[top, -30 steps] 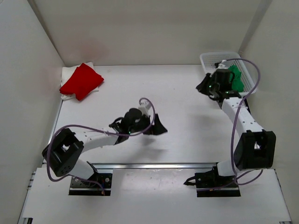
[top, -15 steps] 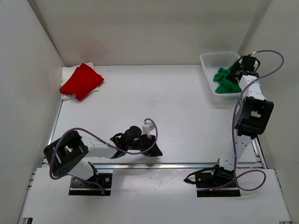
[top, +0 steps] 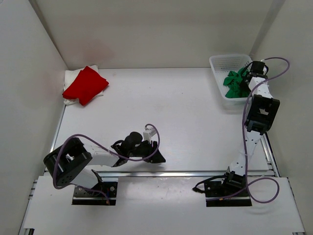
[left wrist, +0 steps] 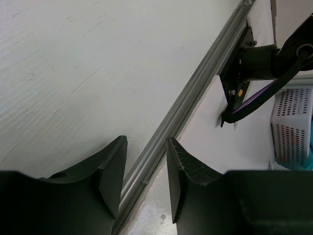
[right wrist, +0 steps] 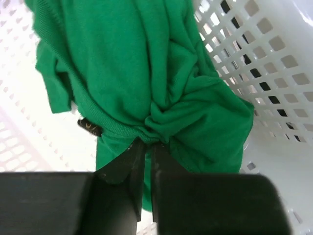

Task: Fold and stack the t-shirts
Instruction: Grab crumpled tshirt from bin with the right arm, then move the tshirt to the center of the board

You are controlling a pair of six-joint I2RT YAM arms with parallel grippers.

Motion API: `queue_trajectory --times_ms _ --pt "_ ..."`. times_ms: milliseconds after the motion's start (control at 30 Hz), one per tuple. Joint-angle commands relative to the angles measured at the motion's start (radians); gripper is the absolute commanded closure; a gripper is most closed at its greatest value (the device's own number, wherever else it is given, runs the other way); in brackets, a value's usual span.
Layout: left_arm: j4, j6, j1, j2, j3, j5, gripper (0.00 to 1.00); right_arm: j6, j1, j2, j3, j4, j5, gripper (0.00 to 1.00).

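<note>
The right arm is reaching to the far right corner of the table (top: 171,107), its wrist held over the white mesh basket (top: 221,60). The right gripper (right wrist: 144,146) is closing almost fully, its two dark fingers (right wrist: 131,169) pinching a gathered fold of the green t-shirt (right wrist: 146,73) at their tips. Only a thin slit is showing between them. The green shirt is bunching in creases around the pinch and is lying crumpled inside the basket, against its perforated wall. A small dark tag is peeking out at the shirt's left hem in the right wrist view.

The left arm is lying low near the front edge of the table, elbow bent, wrist pointing right. The left gripper (left wrist: 145,169) is sitting with its jaws a little apart, holding nothing; bare tabletop and the aluminium rail (left wrist: 195,93) at the table's near edge are showing through the gap. The right arm's base (left wrist: 254,61) and its purple cable are appearing beyond the rail in that view.

At the far left corner, the red t-shirt (top: 85,84) is resting as a small folded pad on top of the cream-white t-shirt (top: 70,76), which is showing at the back and left edges beneath it. The pair is lying well apart from both grippers and from the basket.
</note>
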Motion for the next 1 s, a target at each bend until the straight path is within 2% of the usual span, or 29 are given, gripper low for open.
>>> queue_trajectory --times_ms 0,167,233,300,433,467,500,567,667,767,867,967 --pt "0.045 0.0 -0.001 0.007 0.01 0.045 0.52 -0.009 0.02 -0.058 0.027 0.011 0.017 1.0" --pt "0.036 -0.013 0.027 0.007 0.027 0.059 0.51 -0.044 0.085 -0.315 -0.077 0.087 0.022 1.0" --pt "0.025 -0.019 0.059 -0.007 0.028 0.062 0.51 -0.047 0.118 -0.403 -0.07 0.087 -0.016 1.0" --pt "0.025 -0.043 0.102 -0.024 0.019 0.065 0.51 -0.046 0.146 -0.497 -0.039 0.068 -0.117 1.0" --pt "0.001 -0.066 0.194 -0.062 0.01 0.077 0.51 -0.003 0.238 -0.608 0.091 0.028 -0.337 1.0" --pt "-0.005 -0.08 0.228 -0.072 0.007 0.076 0.51 -0.009 0.296 -0.627 0.149 0.02 -0.392 0.99" --pt "-0.007 -0.092 0.258 -0.087 -0.001 0.076 0.51 -0.016 0.316 -0.648 0.215 0.009 -0.409 1.0" --pt "-0.016 -0.114 0.306 -0.119 -0.021 0.057 0.5 -0.029 0.469 -0.654 0.327 -0.011 -0.438 1.0" --pt "0.01 -0.166 0.373 -0.186 -0.091 0.04 0.49 0.032 0.563 -0.668 0.428 0.04 -0.506 1.0" --pt "0.024 -0.195 0.452 -0.248 -0.15 0.054 0.49 0.146 0.554 -0.719 0.38 0.188 -0.625 1.0" --pt "-0.016 -0.191 0.54 -0.344 -0.196 0.063 0.46 0.244 0.493 -0.772 0.236 0.3 -0.722 1.0" --pt "-0.082 -0.186 0.652 -0.47 -0.225 0.065 0.45 0.269 0.471 -0.837 -0.002 0.365 -0.742 1.0"
